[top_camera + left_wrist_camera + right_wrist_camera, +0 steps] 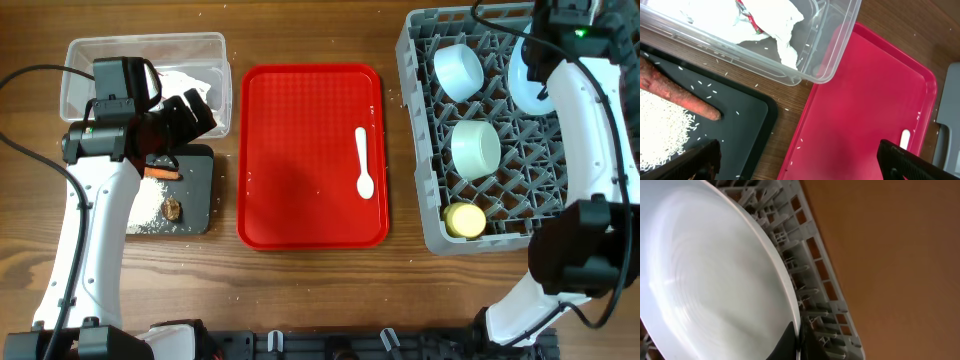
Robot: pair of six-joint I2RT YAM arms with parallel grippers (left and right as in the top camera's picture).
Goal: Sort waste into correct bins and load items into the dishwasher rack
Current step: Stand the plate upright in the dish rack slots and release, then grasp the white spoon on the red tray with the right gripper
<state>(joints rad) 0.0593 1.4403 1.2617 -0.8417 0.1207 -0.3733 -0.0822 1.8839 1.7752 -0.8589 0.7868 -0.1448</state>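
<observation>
A small yellow cup (465, 220) sits nearest the arm bases, in the near corner of the grey dishwasher rack (413, 110) on the wooden table (310, 290). On the left, the black tray (197, 190) holds a spread of white rice grains (148, 207) with a small brown lump (173, 209) at its edge. An orange carrot (160, 173) lies flat just beyond them. Between tray and rack, the flat red tray (300, 150) carries a white plastic spoon (363, 160) on its right half, bowl end toward the near side. A few stray grains dot the red surface and the table.

The left gripper (800, 155) hovers above the near right corner of the clear tub (150, 42), where it meets the black tray. Its jaws are spread wide and hold nothing.

Farther back in the rack, a pale green bowl (475, 148) and then a pale blue bowl (458, 70) sit tilted among the pegs. The tub at far left contains crumpled white paper with red chili peppers. In the middle of the rack's far part, the right gripper (797, 347) pinches the rim of the pale blue plate (715, 280), which stands on edge among the pegs.
</observation>
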